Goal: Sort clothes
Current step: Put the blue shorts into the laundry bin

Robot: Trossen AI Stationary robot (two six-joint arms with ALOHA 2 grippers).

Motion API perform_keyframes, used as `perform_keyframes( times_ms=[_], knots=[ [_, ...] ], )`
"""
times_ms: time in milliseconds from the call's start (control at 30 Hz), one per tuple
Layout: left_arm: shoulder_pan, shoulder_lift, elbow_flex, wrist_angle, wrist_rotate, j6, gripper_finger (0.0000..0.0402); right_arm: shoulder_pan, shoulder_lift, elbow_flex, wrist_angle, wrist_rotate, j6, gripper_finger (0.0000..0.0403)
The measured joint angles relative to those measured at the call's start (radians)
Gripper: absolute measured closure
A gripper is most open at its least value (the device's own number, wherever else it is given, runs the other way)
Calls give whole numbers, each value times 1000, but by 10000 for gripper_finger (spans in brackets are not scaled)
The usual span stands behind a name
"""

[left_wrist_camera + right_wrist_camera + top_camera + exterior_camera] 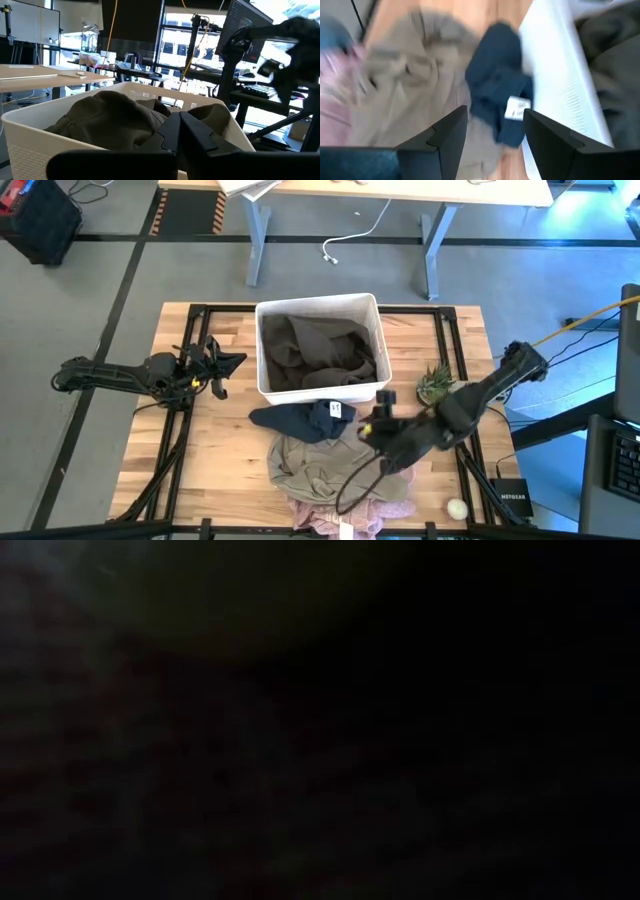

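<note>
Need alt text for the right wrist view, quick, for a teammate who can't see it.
The right pincer, fingers open and empty, points at a navy garment with a white label, lying against the white bin. An olive-khaki garment spreads beside it on the wooden table, with pink fabric at the edge.

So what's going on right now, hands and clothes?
Right hand open, hovering over navy garment beside white bin. Left hand idle left of bin. Dark garments binned; navy, khaki, pink remain.

White plastic bin [266, 320] sits mid-table on the wooden table [470, 330], a small green plant [435, 383] off to one side, and a little white ball [457, 508] near the corner.
</note>
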Motion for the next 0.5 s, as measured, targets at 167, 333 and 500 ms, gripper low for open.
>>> perform_keyframes(
  times_ms=[167, 333, 500],
  knots=[
    [0, 0, 0, 0, 0, 0, 398, 5, 92, -37, 8, -32, -7, 194],
    [0, 0, 0, 0, 0, 1, 398, 3, 171, -37, 109, -44, -70, 194],
    [0, 0, 0, 0, 0, 1, 398, -13, 241, -37, 207, 64, -142, 194]
  ],
)
